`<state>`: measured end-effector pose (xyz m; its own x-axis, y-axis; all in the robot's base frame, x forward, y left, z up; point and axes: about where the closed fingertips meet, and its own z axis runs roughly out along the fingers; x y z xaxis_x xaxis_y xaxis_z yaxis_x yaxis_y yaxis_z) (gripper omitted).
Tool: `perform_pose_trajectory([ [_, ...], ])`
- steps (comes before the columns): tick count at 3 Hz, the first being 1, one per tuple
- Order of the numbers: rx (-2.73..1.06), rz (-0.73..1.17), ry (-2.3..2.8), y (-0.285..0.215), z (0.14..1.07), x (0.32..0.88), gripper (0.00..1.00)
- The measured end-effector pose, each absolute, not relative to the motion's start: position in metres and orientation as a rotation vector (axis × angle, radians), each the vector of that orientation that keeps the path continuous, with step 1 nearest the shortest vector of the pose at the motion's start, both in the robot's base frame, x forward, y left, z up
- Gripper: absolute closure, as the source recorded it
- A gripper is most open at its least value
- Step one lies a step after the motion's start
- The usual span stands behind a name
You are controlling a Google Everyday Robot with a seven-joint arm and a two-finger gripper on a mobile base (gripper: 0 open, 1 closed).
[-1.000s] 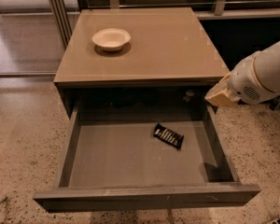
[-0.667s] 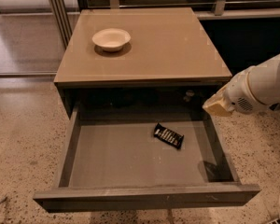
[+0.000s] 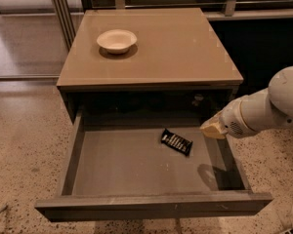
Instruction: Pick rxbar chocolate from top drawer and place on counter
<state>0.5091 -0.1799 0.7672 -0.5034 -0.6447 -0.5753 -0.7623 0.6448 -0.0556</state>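
Observation:
The rxbar chocolate (image 3: 176, 142), a small black wrapper with white lettering, lies flat on the floor of the open top drawer (image 3: 151, 206), right of its middle. The gripper (image 3: 212, 129) comes in from the right on a white arm and hangs over the drawer's right side, a short way right of the bar and above it, not touching it. The tan counter (image 3: 171, 48) tops the cabinet behind the drawer.
A small white bowl (image 3: 116, 40) stands on the counter at its back left. Metal frame legs (image 3: 62, 9) stand behind the cabinet at the left. Speckled terrazzo floor (image 3: 24, 155) lies around the cabinet.
The gripper and arm have moved down and to the left, from beside the cabinet's right edge to over the drawer's right side, closer to the bar. The bar has not moved.

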Motion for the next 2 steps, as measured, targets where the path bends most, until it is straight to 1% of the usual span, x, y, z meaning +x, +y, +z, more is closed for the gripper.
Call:
perform_pose_trajectory([
  [2,-1.121,0.362,2.256,-0.167,0.701,0.507,1.00],
])
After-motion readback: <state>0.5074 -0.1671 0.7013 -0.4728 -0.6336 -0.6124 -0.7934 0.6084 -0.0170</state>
